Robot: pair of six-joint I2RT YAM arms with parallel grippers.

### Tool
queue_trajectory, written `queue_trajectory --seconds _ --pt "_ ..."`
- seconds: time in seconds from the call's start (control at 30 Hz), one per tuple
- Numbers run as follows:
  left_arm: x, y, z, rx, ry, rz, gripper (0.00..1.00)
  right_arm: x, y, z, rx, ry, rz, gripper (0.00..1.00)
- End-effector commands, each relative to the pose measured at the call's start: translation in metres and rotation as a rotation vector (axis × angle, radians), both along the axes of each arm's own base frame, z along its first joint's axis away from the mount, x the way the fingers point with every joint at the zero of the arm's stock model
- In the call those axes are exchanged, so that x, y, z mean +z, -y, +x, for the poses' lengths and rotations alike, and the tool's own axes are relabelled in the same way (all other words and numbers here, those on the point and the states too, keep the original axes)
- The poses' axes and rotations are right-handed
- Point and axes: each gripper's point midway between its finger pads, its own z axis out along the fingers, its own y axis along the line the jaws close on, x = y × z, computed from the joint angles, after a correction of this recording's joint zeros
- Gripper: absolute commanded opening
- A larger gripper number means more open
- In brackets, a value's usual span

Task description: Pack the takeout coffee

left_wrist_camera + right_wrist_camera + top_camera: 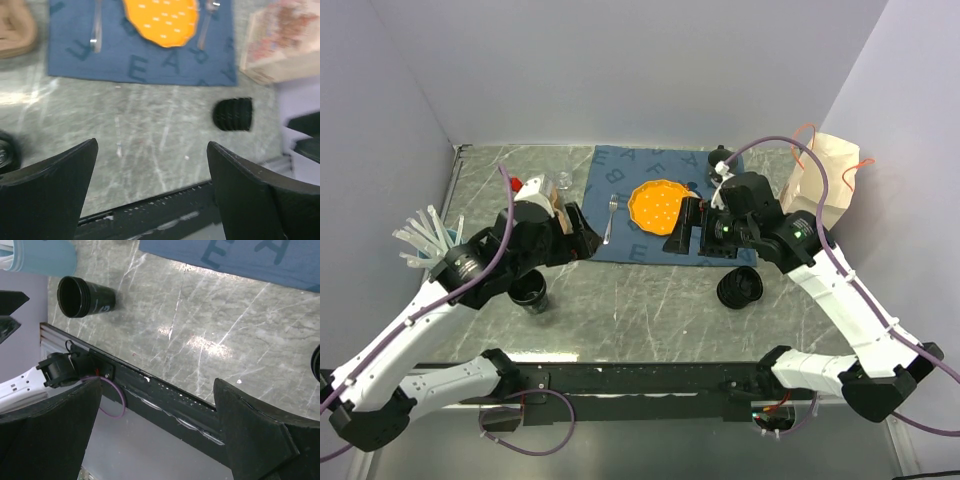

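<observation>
The left tool (582, 238) is hanging wide open and empty, and the black takeout cup (530, 292) is standing upright on the table (640, 300) just beside that arm. Farther right, the stack of black lids is lying on the table, well apart from the cup. The right tool (682, 230) is hovering open and empty above the blue mat (620, 170).

Lab test booth: blank white walls (620, 60), marble-look table (650, 300).
</observation>
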Motion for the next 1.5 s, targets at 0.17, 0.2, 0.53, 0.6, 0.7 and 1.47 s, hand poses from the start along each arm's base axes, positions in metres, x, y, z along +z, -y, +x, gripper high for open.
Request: queue_trajectory --seconds 0.17,0.2,0.53,0.6,0.7,1.47 --pt "-0.017 -0.062 0.012 0.345 -0.082 0.176 0.99 0.018 0.007 0.007 0.011 0.063 -0.041 1.00" --pt "-0.021 -0.067 0.012 0.364 -0.093 0.194 0.99 0.019 0.007 0.005 0.021 0.067 -0.038 1.00" --pt "-0.084 -0.127 0.018 0.532 -0.331 0.318 0.75 0.035 0.005 -0.017 0.110 0.174 0.071 0.94" --pt "-0.092 -0.130 0.020 0.544 -0.332 0.312 0.69 0.038 0.003 -0.020 0.124 0.200 0.100 0.91" --pt "-0.106 -0.126 0.023 0.522 -0.340 0.304 0.63 0.045 0.005 -0.023 0.125 0.227 0.115 0.87" --pt "-0.162 -0.113 0.024 0.440 -0.433 0.343 0.32 0.045 0.006 -0.028 0.116 0.209 0.140 0.83"
